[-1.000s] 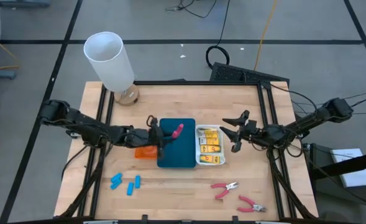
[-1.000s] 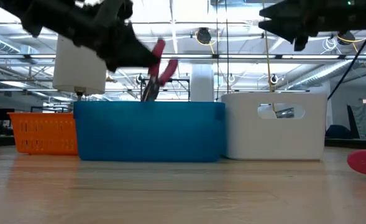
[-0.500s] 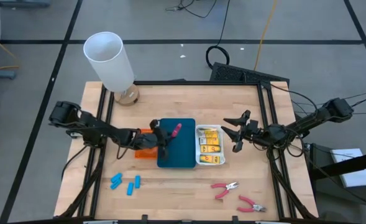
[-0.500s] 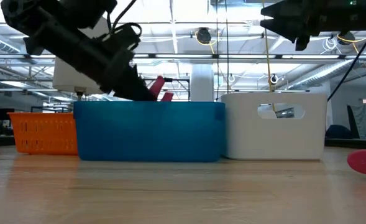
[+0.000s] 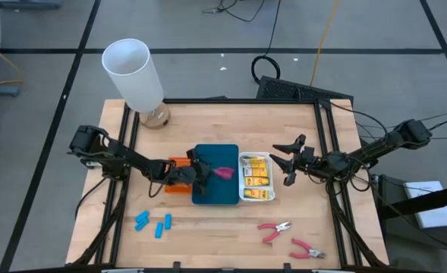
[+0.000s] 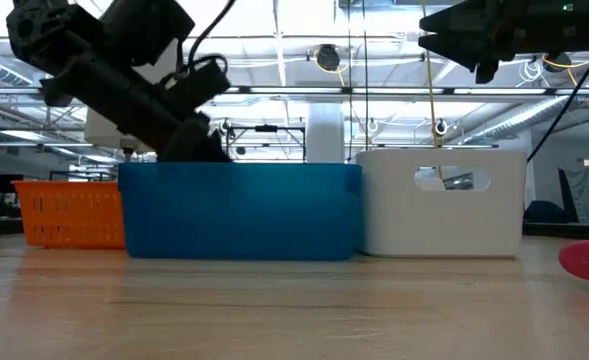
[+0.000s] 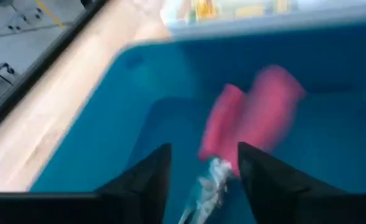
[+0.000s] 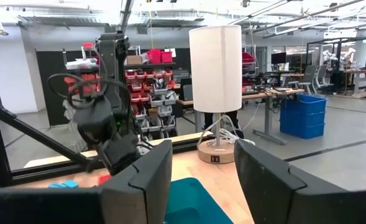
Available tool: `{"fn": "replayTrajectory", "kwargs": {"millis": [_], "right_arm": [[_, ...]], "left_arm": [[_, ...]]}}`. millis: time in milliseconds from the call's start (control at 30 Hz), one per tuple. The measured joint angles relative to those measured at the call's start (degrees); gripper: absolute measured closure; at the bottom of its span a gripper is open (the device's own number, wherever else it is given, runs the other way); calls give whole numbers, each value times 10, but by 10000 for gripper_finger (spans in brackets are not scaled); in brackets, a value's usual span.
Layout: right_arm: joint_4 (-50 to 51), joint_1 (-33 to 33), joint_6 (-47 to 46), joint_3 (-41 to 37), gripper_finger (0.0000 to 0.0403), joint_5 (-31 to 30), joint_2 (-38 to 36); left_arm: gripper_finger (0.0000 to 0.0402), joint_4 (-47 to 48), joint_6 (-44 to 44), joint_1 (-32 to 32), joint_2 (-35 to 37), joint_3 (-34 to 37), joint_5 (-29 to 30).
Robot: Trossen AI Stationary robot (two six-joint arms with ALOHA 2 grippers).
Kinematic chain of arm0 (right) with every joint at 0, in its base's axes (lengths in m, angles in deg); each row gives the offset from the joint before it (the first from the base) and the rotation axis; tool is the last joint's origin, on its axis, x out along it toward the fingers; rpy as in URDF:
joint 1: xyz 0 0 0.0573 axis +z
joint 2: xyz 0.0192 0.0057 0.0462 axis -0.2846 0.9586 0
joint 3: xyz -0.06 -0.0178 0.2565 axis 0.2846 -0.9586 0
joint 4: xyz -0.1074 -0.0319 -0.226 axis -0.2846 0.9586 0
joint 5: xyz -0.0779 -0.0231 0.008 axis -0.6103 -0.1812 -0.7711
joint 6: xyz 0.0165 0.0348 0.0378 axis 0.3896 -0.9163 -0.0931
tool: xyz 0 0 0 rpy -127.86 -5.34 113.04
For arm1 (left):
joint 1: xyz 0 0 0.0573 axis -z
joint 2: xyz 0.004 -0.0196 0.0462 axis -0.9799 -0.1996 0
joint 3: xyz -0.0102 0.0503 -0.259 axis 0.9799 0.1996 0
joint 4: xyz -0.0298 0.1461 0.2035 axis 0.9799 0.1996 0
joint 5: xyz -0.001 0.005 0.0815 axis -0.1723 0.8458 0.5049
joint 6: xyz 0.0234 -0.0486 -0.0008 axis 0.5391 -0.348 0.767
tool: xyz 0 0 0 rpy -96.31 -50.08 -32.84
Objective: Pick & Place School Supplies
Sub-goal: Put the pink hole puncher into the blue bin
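Observation:
A pair of pink-handled pliers point(image 5: 225, 173) lies flat inside the blue tray point(image 5: 215, 199), handles toward the white tray. My left gripper point(image 5: 203, 171) stands open low over the tray's left part. In the left wrist view the pliers' metal nose point(image 7: 210, 186) shows between the spread fingers of my left gripper point(image 7: 202, 152), blurred. My right gripper point(image 5: 284, 163) hangs open in the air beside the white tray point(image 5: 243, 196) of yellow packets point(image 5: 256, 178), with nothing between its fingers.
An orange tray point(image 5: 179, 186) sits partly under my left arm. Four light-blue pieces point(image 5: 153, 222) lie at the front left, and two more pliers point(image 5: 275, 230) point(image 5: 306, 249) at the front right. A tall white cylinder point(image 5: 136, 76) stands at the back left.
My left gripper has gone down into the blue tray, then opened and let go of the pliers. The pliers, held upright a second ago, have dropped below the tray's wall and now lie flat on its floor.

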Motion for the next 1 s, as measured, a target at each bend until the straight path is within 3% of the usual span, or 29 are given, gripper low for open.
{"fn": "replayTrajectory", "kwargs": {"millis": [167,433,700,833,900,1000], "right_arm": [[4,0,0,0,238,0,0],[4,1,4,0,238,12,0],[-14,10,-4,0,238,233,0],[-7,38,-31,0,238,317,0],[22,67,-51,1,238,310,0],[119,127,-89,22,238,233,4]], "left_arm": [[164,-2,0,0,0,0,2],[148,-70,-26,2,11,0,-7],[147,-78,-43,14,124,0,-102],[147,-60,-33,24,203,0,-108],[147,-41,-27,28,237,-1,-108],[147,1,-30,28,271,-1,-106]]}}
